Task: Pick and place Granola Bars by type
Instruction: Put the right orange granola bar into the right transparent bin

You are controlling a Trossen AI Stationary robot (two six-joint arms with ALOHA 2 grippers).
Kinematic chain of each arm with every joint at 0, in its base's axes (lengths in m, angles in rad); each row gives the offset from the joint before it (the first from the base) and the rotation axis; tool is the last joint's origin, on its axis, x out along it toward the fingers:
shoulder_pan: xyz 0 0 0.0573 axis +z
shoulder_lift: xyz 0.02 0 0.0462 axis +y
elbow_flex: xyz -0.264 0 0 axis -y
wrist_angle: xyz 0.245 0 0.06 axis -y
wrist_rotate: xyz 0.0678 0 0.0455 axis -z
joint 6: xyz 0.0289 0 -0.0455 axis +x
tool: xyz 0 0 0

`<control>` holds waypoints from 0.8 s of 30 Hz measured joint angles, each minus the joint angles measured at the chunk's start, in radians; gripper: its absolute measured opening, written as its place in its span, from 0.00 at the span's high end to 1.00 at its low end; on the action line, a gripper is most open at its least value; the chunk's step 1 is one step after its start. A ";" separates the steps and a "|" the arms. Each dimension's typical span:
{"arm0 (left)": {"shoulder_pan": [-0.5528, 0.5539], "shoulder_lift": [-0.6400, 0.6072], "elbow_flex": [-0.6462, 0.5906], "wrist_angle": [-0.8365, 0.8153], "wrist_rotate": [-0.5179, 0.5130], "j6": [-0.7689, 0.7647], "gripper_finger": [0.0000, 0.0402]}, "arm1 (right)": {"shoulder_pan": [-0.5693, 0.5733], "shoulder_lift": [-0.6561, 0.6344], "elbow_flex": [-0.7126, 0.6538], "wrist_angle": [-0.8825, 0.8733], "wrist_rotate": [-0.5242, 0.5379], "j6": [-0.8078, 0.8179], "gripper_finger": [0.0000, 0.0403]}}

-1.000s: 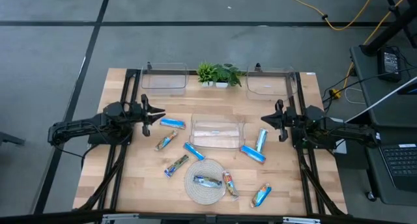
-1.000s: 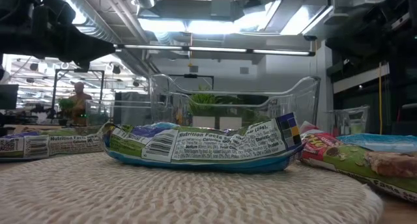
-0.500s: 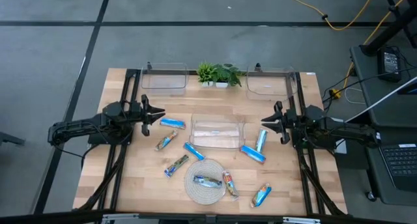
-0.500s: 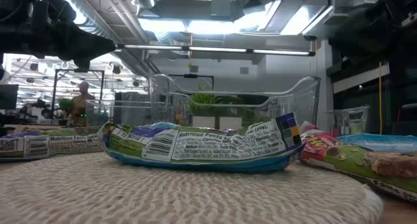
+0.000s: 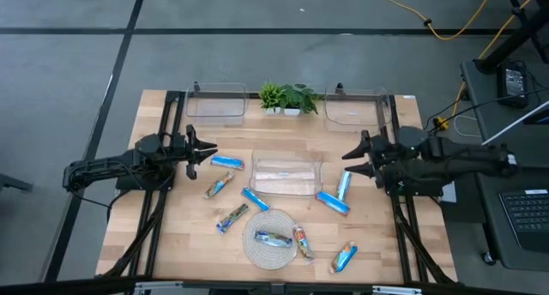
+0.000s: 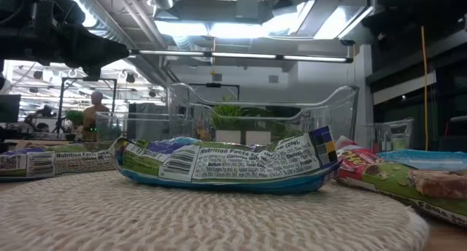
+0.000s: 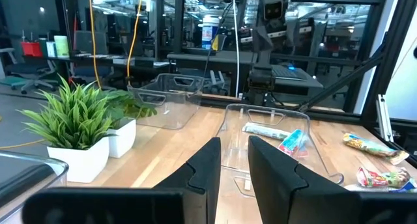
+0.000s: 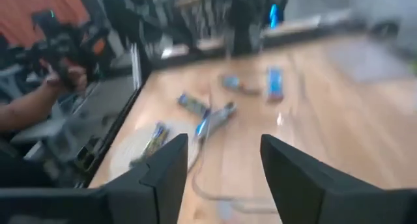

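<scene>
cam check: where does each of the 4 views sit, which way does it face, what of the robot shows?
High: overhead, straight down; both arms, left gripper, right gripper.
Low: table height, on the woven mat, facing the bar.
Left wrist: past its fingers to the centre bin.
Right wrist: past open fingers, across scattered bars.
Shared: bin, mat.

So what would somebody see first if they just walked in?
Probably the wrapped granola bars scattered over the wooden table, one of them lying on the round woven mat near the front edge. Next, the two dark arms at the sides: the right gripper has open fingers beside the clear bin in the middle.
</scene>
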 joint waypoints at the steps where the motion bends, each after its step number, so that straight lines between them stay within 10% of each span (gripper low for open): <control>1: 0.000 0.000 0.000 0.000 0.000 0.000 0.82 | 0.010 0.038 0.044 -0.055 0.000 0.007 0.51; 11: 0.000 0.000 0.000 0.000 -0.001 0.000 0.82 | 0.085 0.371 0.430 -0.680 0.103 0.015 0.51; 24: 0.000 0.000 0.000 0.000 -0.001 0.000 0.82 | 0.085 0.608 0.459 -0.841 0.126 -0.294 0.51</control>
